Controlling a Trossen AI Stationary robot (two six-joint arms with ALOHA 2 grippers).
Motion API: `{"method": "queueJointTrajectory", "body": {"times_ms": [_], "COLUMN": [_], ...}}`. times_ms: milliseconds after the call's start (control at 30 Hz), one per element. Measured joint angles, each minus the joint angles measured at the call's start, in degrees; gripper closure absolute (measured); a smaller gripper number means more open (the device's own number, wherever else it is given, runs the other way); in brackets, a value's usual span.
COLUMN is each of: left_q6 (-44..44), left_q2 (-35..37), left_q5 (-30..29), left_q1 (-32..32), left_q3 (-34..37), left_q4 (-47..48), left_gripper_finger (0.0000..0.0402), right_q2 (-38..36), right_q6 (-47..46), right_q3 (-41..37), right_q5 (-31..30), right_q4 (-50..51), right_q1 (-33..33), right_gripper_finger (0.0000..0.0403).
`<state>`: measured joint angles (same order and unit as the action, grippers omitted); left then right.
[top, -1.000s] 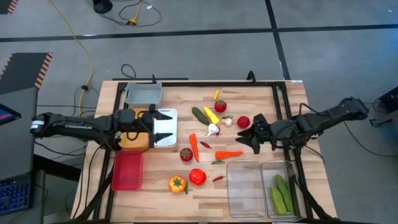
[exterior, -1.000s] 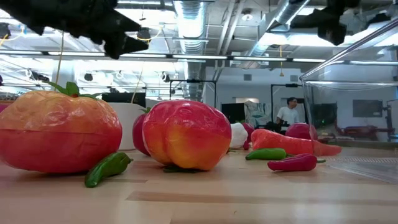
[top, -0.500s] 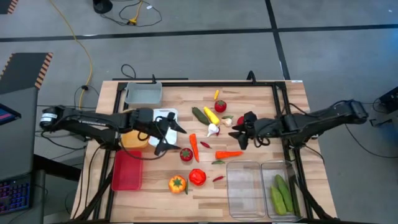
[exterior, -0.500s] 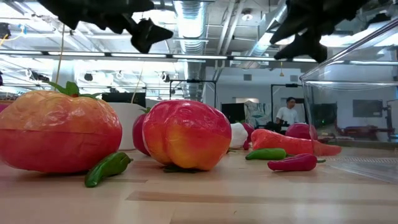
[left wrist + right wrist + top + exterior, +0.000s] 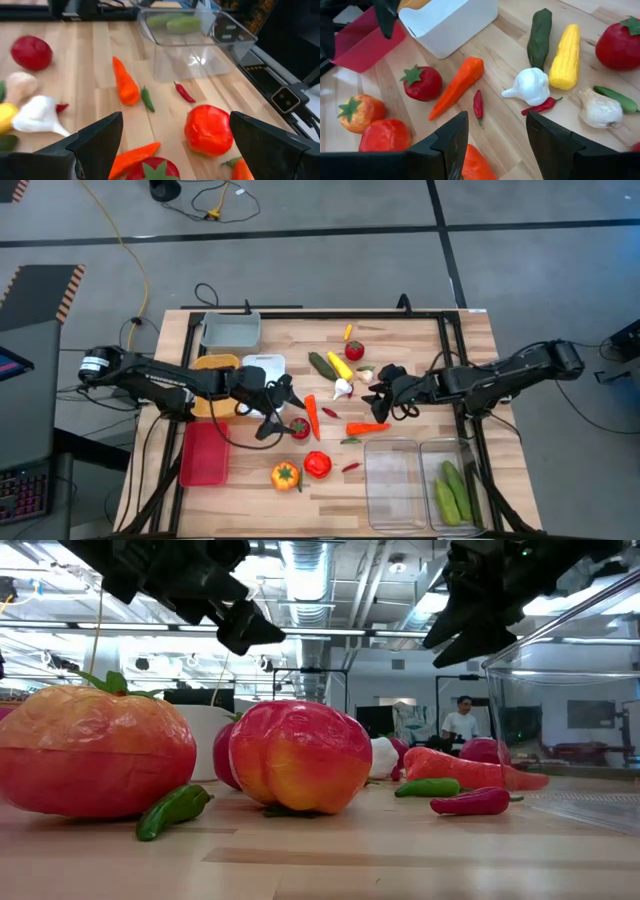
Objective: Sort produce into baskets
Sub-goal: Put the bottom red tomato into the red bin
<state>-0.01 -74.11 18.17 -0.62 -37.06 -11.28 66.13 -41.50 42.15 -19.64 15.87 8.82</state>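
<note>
The produce lies loose at the table's middle: a tomato (image 5: pixel 299 427), two carrots (image 5: pixel 312 416) (image 5: pixel 368 427), a red pepper (image 5: pixel 318 464), an orange pepper (image 5: pixel 285 475), a white garlic (image 5: pixel 343 388), a yellow piece (image 5: pixel 340 364) and small chilies. My left gripper (image 5: pixel 280 412) hangs open above the tomato and the upright carrot, holding nothing. My right gripper (image 5: pixel 378 400) hangs open above the wood right of the garlic, also holding nothing. Grey (image 5: pixel 230 330), yellow (image 5: pixel 212 365), white (image 5: pixel 268 364) and red (image 5: pixel 205 452) baskets stand at the left.
Two clear baskets (image 5: pixel 395 480) (image 5: pixel 455 485) stand at the near right; the outer one holds green cucumbers (image 5: pixel 450 490). A dark cucumber (image 5: pixel 322 364) and two tomatoes (image 5: pixel 354 350) (image 5: pixel 391 375) lie toward the far side. A black frame (image 5: pixel 450 350) runs round the table.
My left gripper has left the white and yellow baskets, going toward the table's right and down until it stands over the tomato and carrot. My right gripper has gone toward the table's left and down, reaching in over the produce. No produce has moved.
</note>
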Motion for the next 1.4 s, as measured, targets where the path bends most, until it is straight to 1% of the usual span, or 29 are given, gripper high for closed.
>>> {"method": "queueJointTrajectory", "body": {"times_ms": [67,200,367,467,567,800,900,1100,1233,1400], "left_q6": [0.6,4.5,7.7,9.2,8.0,0.4,-0.2,-0.1,-0.6,-0.1], "left_q2": [-1.0,-2.2,-2.1,-1.9,-1.9,-1.9,-1.9,-1.9,-2.0,-2.0], "left_q5": [-0.1,-0.2,-4.3,-4.7,-4.4,-4.5,-4.6,-13.2,-14.2,-18.1], "left_q1": [-0.8,-2.2,-3.6,-4.2,-5.0,-6.1,-6.2,-7.1,-7.2,-7.2], "left_q3": [0.0,0.0,0.0,0.0,0.0,0.0,0.0,-0.1,-3.2,-9.4], "left_q4": [-0.2,0.0,0.3,0.1,0.2,0.2,-0.2,-0.2,4.1,15.6], "left_gripper_finger": [0.0043,0.0039,0.0039,0.0039,0.0039,0.0039,0.0039,0.0039,0.0039,0.0039], "right_q2": [0.8,1.8,1.7,1.7,1.7,1.7,1.7,1.7,1.7,1.7], "right_q6": [0.0,0.0,0.0,0.2,0.2,0.2,0.1,0.0,0.0,0.0], "right_q3": [0.0,0.0,0.0,0.0,0.0,0.0,0.0,0.0,0.0,0.0], "right_q5": [0.0,0.0,0.0,0.0,0.0,0.0,0.0,0.0,0.0,0.0], "right_q4": [-1.1,-3.4,-3.7,-4.5,-4.4,-4.4,-4.4,-4.4,-4.4,-4.4], "right_q1": [0.0,0.0,0.0,0.0,0.0,0.0,0.0,0.0,0.0,0.0], "right_gripper_finger": [0.0178,0.0178,0.0178,0.0178,0.0178,0.0178,0.0178,0.0178,0.0178,0.0178]}}
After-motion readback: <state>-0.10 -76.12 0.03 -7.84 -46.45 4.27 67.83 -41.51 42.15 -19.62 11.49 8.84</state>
